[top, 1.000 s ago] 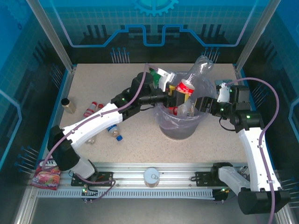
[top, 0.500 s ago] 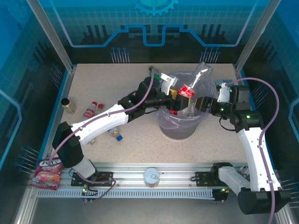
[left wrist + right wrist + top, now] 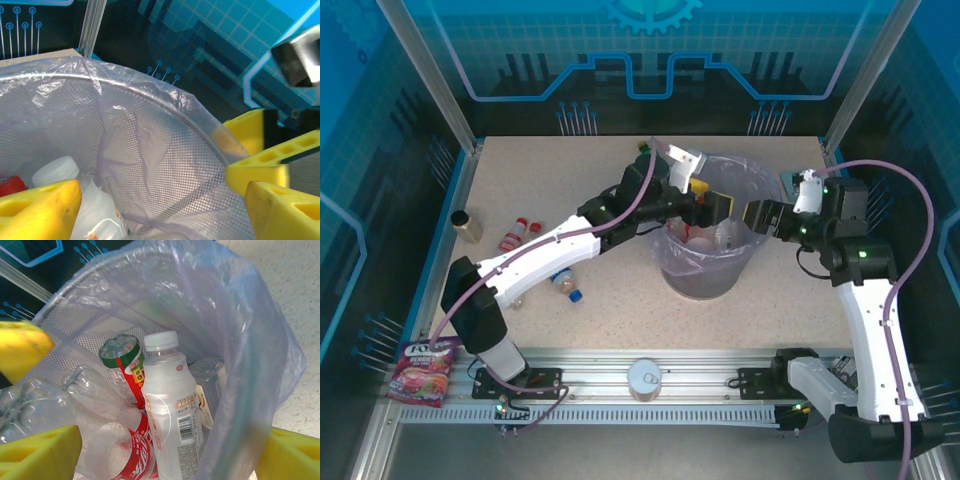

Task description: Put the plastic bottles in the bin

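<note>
Left fingers [image 3: 40,205] apart, seemingly empty

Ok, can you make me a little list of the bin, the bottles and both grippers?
bin: grey, purple bag, several plastic bottles inside
on table: red-capped bottles, blue-capped bottle, left of the bin
left gripper: open, empty, over the bin
right gripper: open, empty, at the bin's right rim

The place was a robotics lab cell: a speckled tabletop [image 3: 620,300] stood boxed in by aluminium posts [image 3: 428,70] and blue circuit-patterned panels [image 3: 520,50] (a gear emblem [image 3: 653,12] up top), with the left arm [image 3: 535,255] and right arm [image 3: 875,320] bolted to a slotted metal rail [image 3: 710,385].
</note>
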Controlling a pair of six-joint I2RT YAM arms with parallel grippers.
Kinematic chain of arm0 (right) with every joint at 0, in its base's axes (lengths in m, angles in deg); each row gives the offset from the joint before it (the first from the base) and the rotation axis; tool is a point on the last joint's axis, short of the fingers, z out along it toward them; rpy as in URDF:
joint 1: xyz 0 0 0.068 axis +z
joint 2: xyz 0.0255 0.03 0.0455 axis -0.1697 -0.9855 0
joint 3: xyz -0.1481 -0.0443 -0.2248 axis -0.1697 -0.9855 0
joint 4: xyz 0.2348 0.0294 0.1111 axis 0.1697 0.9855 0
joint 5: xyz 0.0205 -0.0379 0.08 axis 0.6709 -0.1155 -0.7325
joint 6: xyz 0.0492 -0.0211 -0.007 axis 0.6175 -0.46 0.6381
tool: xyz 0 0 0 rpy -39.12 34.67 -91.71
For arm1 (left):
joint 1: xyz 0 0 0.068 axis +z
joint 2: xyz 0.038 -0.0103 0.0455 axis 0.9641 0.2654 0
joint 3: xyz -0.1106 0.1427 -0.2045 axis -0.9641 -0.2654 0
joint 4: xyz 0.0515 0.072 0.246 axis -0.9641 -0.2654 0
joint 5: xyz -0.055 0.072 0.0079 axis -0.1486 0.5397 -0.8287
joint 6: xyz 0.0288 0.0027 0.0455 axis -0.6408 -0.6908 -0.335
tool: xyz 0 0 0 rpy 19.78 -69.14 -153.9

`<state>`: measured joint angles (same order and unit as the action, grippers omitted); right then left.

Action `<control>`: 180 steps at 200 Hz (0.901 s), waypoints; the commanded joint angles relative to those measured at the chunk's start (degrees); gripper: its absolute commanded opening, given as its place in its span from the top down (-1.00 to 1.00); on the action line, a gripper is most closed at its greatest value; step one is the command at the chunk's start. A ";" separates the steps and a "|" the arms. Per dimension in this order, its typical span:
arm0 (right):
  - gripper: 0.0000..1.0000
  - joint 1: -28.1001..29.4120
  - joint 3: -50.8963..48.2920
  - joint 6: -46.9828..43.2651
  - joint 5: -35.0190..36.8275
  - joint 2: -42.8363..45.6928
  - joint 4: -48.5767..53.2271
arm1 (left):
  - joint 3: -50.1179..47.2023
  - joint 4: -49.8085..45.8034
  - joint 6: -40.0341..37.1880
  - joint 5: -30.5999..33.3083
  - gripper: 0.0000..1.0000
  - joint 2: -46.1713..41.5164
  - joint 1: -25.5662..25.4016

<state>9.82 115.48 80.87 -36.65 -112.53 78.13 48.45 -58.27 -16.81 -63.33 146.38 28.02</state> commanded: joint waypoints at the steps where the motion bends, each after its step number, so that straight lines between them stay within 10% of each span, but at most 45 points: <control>1: -0.74 -0.84 1.85 -1.40 0.43 1.04 1.53 | 1.76 -2.09 -1.26 0.65 -0.61 1.88 -0.43; 61: -0.73 -2.24 1.63 -1.06 2.01 3.41 1.65 | 2.58 -4.24 -2.21 1.21 -0.38 3.74 -1.03; 125: -0.74 -2.78 -1.34 0.68 -0.28 3.89 -1.40 | 8.31 -6.31 -3.46 3.35 -0.83 -1.67 1.04; 180: -0.74 -2.84 -0.91 0.88 -1.03 2.30 -1.89 | 2.13 -5.32 7.08 9.03 -0.98 -10.68 14.93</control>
<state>7.81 114.52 81.11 -36.10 -110.04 77.43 53.19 -63.88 -15.71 -58.06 140.35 35.47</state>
